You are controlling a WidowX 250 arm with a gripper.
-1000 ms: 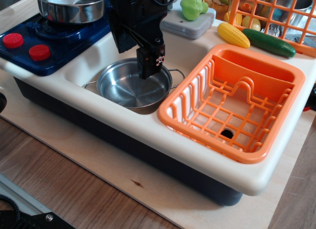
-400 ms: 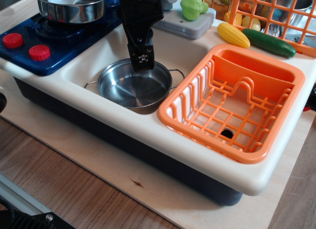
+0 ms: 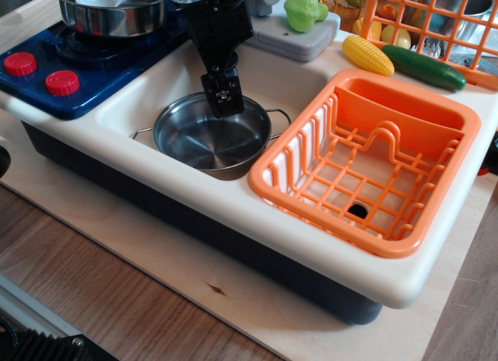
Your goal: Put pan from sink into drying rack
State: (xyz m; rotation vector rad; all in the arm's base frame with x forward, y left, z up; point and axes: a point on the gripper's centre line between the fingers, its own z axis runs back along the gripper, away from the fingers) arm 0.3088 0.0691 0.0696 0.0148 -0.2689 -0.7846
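Note:
The pan (image 3: 204,139) is shiny steel, wide and shallow, with thin wire loop handles. It lies flat in the cream sink (image 3: 148,96). My gripper (image 3: 223,104) points down over the pan's far rim, its tips at or just above the rim. Its black fingers (image 3: 222,89) stand close, one behind the other, and look slightly open with nothing held. The orange drying rack (image 3: 459,155) sits in the right basin, right next to the pan, and holds nothing.
A steel pot (image 3: 109,15) with a spoon stands on the blue stove (image 3: 47,65) at the back left. Behind the sink are a grey block with a green toy (image 3: 303,11), a corn cob (image 3: 368,55), a cucumber (image 3: 424,67) and a tall orange lattice basket (image 3: 436,19).
My gripper has shifted left from over the pan's right side to its far rim, turned about its axis, and dropped slightly. The pan has not moved.

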